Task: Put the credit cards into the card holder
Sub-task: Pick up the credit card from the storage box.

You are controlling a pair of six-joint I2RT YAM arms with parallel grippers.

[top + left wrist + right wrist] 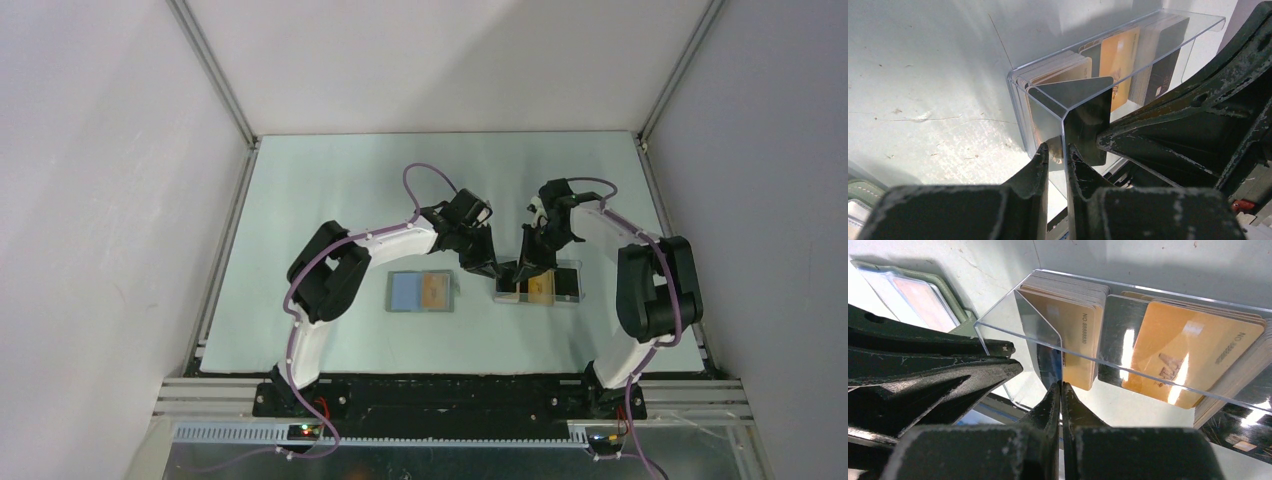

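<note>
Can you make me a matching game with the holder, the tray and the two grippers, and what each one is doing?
Things:
1. holder
2. tray
3. left gripper
4. right gripper

States:
A. shut tight
B. lying open and flat
C. full of cards
D. pinching the tray's wall

Pairs: 1-B, 2-C, 3-D, 4-A

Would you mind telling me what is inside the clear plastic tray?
Stacks of thin orange-gold plastic cards and a dark stack at one end sit in the clear plastic tray; the front cards cover those behind.
</note>
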